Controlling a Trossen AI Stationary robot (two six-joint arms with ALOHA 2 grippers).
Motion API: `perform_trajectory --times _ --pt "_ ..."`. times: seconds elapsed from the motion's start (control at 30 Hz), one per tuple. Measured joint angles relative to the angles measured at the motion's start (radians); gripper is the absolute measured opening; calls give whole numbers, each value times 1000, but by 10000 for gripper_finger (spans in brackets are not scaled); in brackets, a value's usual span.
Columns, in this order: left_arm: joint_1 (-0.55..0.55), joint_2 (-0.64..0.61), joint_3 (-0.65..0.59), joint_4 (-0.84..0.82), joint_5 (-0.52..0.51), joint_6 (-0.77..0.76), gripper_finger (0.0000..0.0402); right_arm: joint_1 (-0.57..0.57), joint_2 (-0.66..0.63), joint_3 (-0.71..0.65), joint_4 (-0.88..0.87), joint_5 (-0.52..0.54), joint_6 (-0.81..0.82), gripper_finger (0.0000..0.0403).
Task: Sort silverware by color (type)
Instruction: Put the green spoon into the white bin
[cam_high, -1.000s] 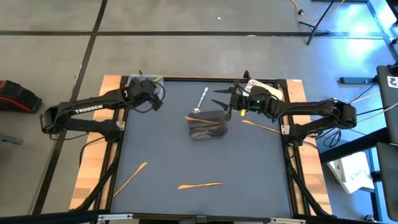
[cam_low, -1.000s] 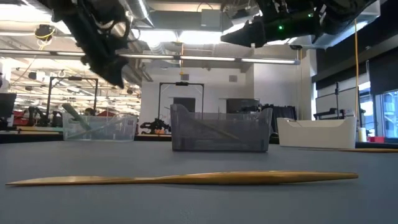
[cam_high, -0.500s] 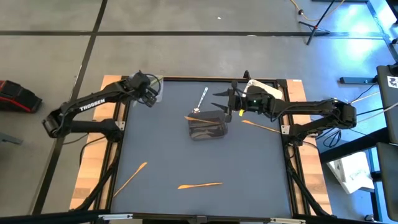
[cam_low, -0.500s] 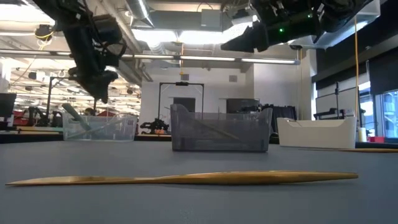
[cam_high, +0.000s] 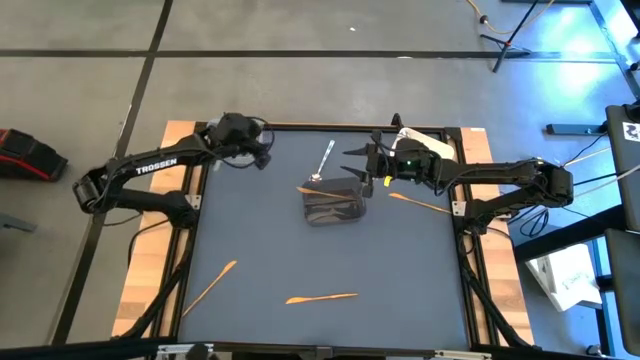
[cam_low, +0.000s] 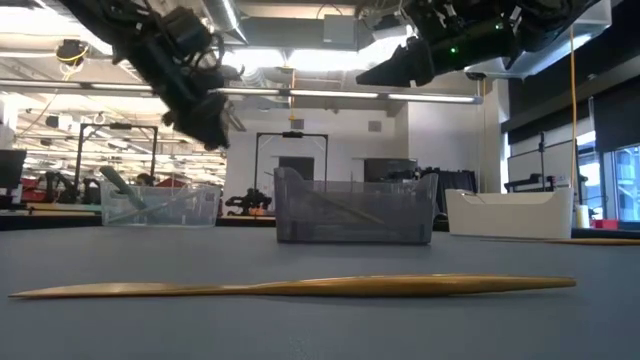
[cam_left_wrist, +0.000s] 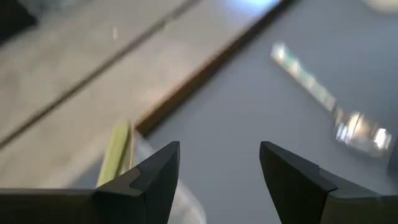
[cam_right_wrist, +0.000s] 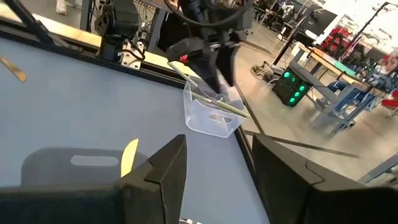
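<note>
Left gripper (cam_high: 262, 157) hangs with jaws wide, empty, above clear plastic bin (cam_right_wrist: 211, 112) holding olive-green utensil (cam_left_wrist: 115, 152). Farther off we see shiny silver spoon (cam_high: 324, 160) on mat. Right gripper (cam_high: 352, 161) spread, empty, over dark grey bin (cam_high: 334, 201); orange utensil (cam_high: 420, 203) beside, two more well beyond.

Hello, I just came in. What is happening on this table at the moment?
Two robot arms are sorting silverware into bins by color. The left gripper hangs with open jaws, empty, at the table's far left corner, over the clear bin that holds olive-green utensils. The right gripper waits open beside the grey bin. A silver spoon and three orange utensils, one of them at the near edge, lie outside the bins.
</note>
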Motion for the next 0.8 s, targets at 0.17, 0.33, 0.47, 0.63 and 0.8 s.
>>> perform_trajectory --times 0.17,0.33,0.47,0.63,0.8 --pt "-31 47 0 158 58 0 218 0 0 0 0 0 12 175" --pt "-36 164 0 295 143 -40 218 0 0 0 -17 0 30 175" --pt "-36 290 1 439 206 -91 218 0 0 0 -17 0 36 175" --pt "-34 468 146 364 254 -135 218 0 0 0 -17 0 35 175" --pt "-36 652 367 173 257 -132 218 0 0 0 -25 0 27 175"
